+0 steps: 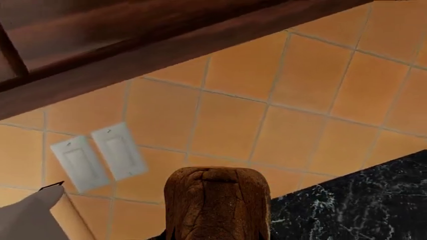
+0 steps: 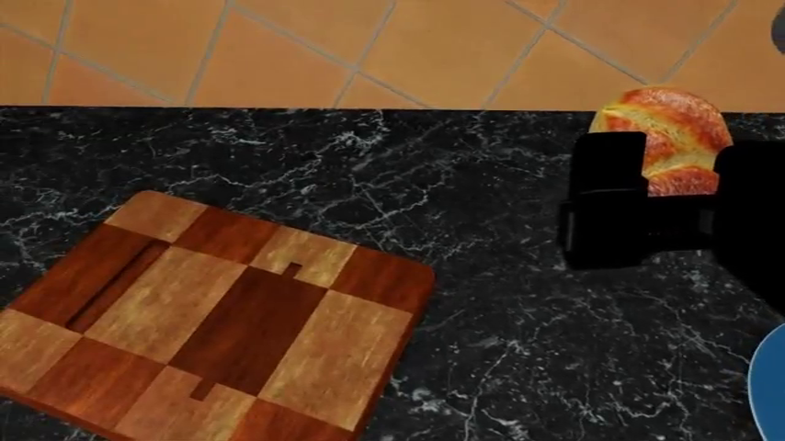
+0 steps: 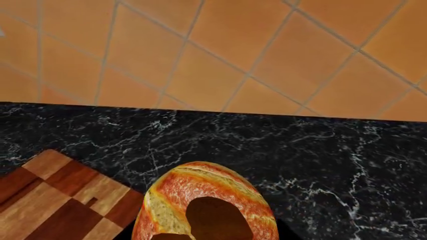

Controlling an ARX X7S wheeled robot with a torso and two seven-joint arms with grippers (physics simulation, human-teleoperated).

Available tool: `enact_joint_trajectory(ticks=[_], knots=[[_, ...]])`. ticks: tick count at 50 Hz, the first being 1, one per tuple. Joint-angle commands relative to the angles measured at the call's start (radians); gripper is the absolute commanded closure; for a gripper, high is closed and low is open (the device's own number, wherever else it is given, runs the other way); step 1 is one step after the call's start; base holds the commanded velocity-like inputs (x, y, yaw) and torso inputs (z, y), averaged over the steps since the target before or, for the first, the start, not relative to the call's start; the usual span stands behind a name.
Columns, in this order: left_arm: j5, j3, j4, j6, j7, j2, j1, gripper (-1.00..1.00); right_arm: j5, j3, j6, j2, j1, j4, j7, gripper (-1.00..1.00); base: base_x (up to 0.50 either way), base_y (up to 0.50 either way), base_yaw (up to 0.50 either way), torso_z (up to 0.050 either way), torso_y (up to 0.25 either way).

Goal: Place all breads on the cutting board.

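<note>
Black marble counter [image 2: 491,276], no writing; R hand [image 2: 663,216] grips roll [image 2: 668,129]; L grips loaf [image 1: 217,205]

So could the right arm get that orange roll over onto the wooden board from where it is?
Probably yes. The right hand already seems to have the golden-orange roll in its grip, and only bare black counter lies between it and the cutting board, whose top is empty in the head view.

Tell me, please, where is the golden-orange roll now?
In the head view the golden-orange roll is at the upper right, near the tiled wall, partly behind the black right gripper, well apart from the cutting board at lower left.
</note>
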Motion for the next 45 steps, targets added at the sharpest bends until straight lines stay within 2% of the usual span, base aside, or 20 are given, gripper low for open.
enact_joint_trajectory(ticks=[1,4,8,18,24,36,39,43,45], knots=[[0.069,0.078,-0.078,-0.07,0.15,0.092,-0.076,1.0,-0.013,-0.007,0.028,-0.022,0.015,0.0,-0.015,1.0,0.0,0.0,0.0,0.0,0.0],[0.14,0.134,-0.129,-0.079,0.239,0.144,-0.105,1.0,-0.004,-0.014,0.04,-0.032,0.032,0.006,-0.01,1.0,0.0,0.0,0.0,0.0,0.0],[0.179,0.165,-0.195,-0.07,0.301,0.197,-0.119,1.0,0.002,-0.018,0.044,-0.038,0.037,0.005,-0.006,1.0,0.0,0.0,0.0,0.0,0.0],[0.311,0.343,-0.463,-0.096,0.629,0.366,-0.174,1.0,0.003,-0.022,0.043,-0.042,0.033,0.002,-0.01,1.0,0.0,0.0,0.0,0.0,0.0],[0.342,0.407,-0.596,-0.137,0.693,0.458,-0.161,1.0,-0.001,-0.025,0.043,-0.051,0.035,0.005,-0.015,1.0,0.0,0.0,0.0,0.0,0.0],[0.385,0.525,-0.605,-0.146,0.843,0.528,-0.134,1.0,-0.03,-0.023,0.034,-0.053,0.012,0.005,-0.043,1.0,0.0,0.0,0.0,0.0,0.001],[0.418,0.543,-0.638,-0.115,0.832,0.545,-0.117,1.0,-0.032,-0.023,0.031,-0.051,0.009,0.0,-0.042,1.0,0.0,0.0,0.0,0.0,0.0],[0.406,0.56,-0.584,-0.135,0.845,0.534,-0.102,1.0,-0.024,-0.023,0.034,-0.048,0.015,-0.002,-0.036,1.0,0.0,0.0,0.0,0.0,0.0],[0.43,0.576,-0.642,-0.118,0.869,0.563,-0.112,1.0,-0.027,-0.024,0.036,-0.05,0.017,-0.001,-0.038,1.0,0.0,0.0,0.0,0.0,0.0]])
